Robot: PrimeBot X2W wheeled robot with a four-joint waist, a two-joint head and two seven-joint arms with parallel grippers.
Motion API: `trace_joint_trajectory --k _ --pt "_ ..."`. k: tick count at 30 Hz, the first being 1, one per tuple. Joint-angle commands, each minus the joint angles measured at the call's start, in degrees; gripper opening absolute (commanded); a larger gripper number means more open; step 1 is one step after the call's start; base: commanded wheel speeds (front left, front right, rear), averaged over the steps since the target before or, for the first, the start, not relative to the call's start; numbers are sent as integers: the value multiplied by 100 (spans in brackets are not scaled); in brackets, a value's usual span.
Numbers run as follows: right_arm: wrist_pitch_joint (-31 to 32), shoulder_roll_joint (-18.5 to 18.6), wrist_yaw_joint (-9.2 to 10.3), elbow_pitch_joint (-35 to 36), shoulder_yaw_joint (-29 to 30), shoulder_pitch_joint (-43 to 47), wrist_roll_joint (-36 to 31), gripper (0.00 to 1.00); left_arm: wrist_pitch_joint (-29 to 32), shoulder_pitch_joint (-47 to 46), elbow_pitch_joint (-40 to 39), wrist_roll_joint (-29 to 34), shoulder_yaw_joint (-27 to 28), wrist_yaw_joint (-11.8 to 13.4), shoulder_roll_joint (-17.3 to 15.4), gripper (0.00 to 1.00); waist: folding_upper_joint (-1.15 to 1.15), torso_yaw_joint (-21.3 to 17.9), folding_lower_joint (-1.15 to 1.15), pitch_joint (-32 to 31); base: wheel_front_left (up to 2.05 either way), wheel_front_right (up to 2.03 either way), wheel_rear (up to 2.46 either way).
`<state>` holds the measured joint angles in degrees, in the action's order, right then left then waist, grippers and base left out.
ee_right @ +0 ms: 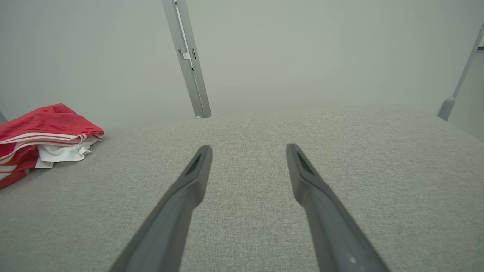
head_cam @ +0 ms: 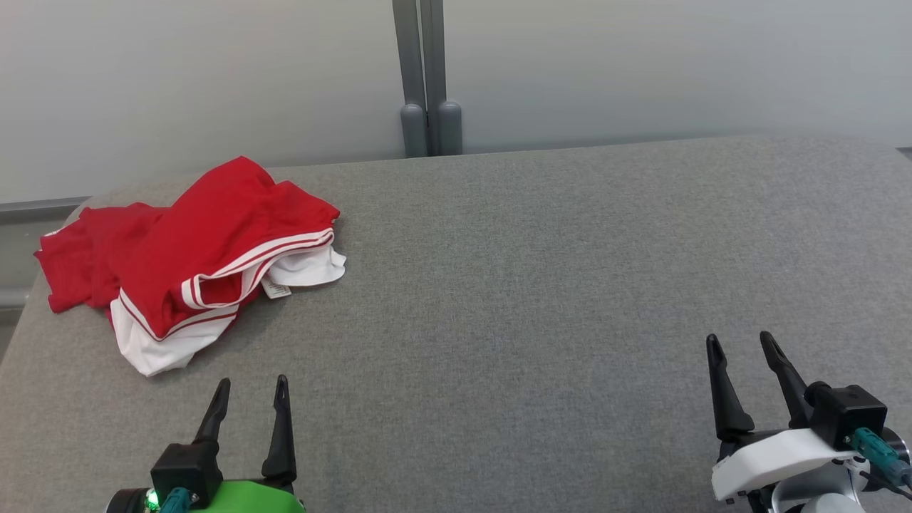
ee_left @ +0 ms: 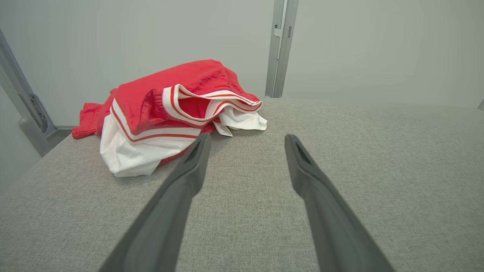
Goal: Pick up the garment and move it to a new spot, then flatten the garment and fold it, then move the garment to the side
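Observation:
The garment [head_cam: 192, 256] is a crumpled red piece with white trim and red-and-white stripes, heaped at the far left of the grey fabric surface [head_cam: 541, 285]. It also lies ahead and to the left in the left wrist view [ee_left: 170, 109] and at the left edge of the right wrist view [ee_right: 41, 139]. My left gripper [head_cam: 252, 385] stands open at the lower left, just short of the garment's near white hem, touching nothing. Far from the garment, my right gripper [head_cam: 739, 341] is open at the lower right with nothing between its fingers.
A pale wall with a grey vertical post [head_cam: 426, 78] rises behind the surface. The surface's left edge [head_cam: 21, 320] runs close beside the garment. Broad bare grey fabric stretches across the middle and right.

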<state>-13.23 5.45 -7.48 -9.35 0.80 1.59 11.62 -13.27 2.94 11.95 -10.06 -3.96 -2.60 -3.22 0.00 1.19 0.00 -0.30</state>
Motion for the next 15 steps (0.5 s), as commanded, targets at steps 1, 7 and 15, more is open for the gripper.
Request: trace_joint_trajectory --k 1,7,15 --pt "-59 12 -2 7 36 38 -110 100 -52 25 3 122 13 -37 -13 100 0 7 0 -3 0 0 0" --pt "-117 2 -2 -24 77 73 -277 100 -110 55 96 298 77 -74 -1 100 0 15 0 -12 0 0 0" --pt "-202 -5 -2 -19 83 143 -594 100 -199 104 88 622 116 -91 12 100 0 22 0 -31 0 0 0"
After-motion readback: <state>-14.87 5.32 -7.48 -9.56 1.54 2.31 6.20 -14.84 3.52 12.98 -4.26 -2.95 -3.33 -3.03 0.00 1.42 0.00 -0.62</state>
